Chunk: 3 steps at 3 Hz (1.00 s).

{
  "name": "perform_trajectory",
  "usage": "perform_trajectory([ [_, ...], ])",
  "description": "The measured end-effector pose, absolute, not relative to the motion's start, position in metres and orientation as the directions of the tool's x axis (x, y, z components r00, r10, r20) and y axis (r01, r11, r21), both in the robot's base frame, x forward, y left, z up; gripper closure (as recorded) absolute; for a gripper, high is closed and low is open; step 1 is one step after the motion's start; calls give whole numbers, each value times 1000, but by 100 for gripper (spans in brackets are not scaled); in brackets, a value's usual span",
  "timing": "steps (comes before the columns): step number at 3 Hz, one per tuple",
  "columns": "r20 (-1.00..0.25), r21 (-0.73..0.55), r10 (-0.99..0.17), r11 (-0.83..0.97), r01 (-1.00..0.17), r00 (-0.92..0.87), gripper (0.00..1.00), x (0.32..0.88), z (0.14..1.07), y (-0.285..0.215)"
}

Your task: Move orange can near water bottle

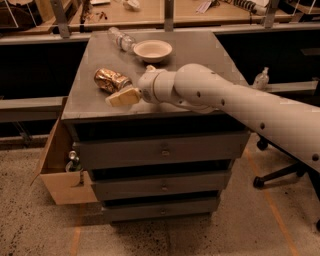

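The orange can (111, 80) lies on its side on the left part of the grey cabinet top (200, 47). The water bottle (121, 39) lies at the far left of the top, beside the cream bowl (152, 50). My gripper (120, 97) reaches in from the right and sits just in front of the can, close to the front edge. A pale finger (122, 97) points left, beside the can; I cannot tell whether it touches the can.
The cabinet has three drawers (162, 150) below. An open cardboard box (60, 170) with bottles stands at its left side. A desk (150, 12) runs behind. A squat clear bottle (260, 78) and an office chair base (280, 175) are at the right.
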<state>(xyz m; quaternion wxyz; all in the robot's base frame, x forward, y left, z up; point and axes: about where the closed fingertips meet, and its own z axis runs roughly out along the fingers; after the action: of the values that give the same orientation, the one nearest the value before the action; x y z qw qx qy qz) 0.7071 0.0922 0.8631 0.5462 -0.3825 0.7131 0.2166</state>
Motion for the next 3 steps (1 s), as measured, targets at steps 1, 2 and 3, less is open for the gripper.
perform_trajectory([
  [1, -940, -125, -325, 612, -781, -104, 25, 718, 857, 93],
  [2, -934, -137, -342, 603, -786, -100, 49, 721, 853, 95],
  [3, -936, -133, -339, 599, -790, -99, 72, 723, 852, 95],
])
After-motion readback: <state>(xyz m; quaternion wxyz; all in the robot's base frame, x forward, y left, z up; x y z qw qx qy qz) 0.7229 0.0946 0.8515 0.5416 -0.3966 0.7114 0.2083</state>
